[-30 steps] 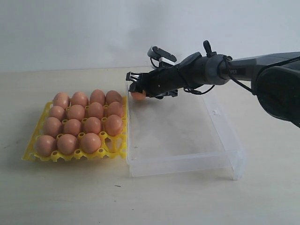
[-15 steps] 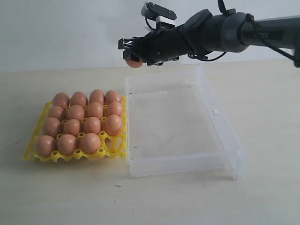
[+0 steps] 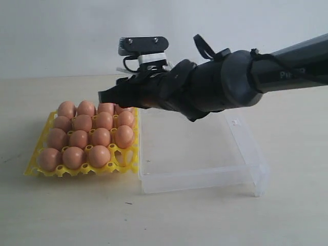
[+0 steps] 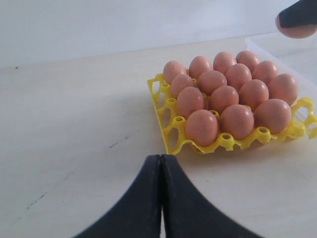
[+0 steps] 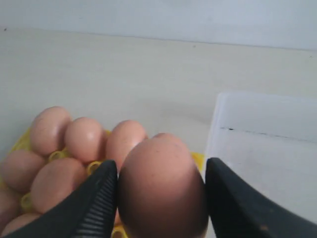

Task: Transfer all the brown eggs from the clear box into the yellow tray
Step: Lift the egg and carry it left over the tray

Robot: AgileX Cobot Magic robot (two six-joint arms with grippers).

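My right gripper is shut on one brown egg, its two dark fingers pressed against the egg's sides. In the exterior view that gripper hangs above the back right part of the yellow tray, and the held egg is hidden behind the fingers. The tray holds several brown eggs; its front right cell looks bare. The clear box lies right of the tray with no egg showing in it. My left gripper is shut on nothing, well above the table in front of the tray.
The right arm stretches from the right across the clear box's far half. A pale wall stands behind the wooden table. The held egg and right fingertip show in a corner of the left wrist view.
The right arm has lifted the egg out of the box's far left corner and carried it left and nearer, over the tray. The tray's eggs have not moved.
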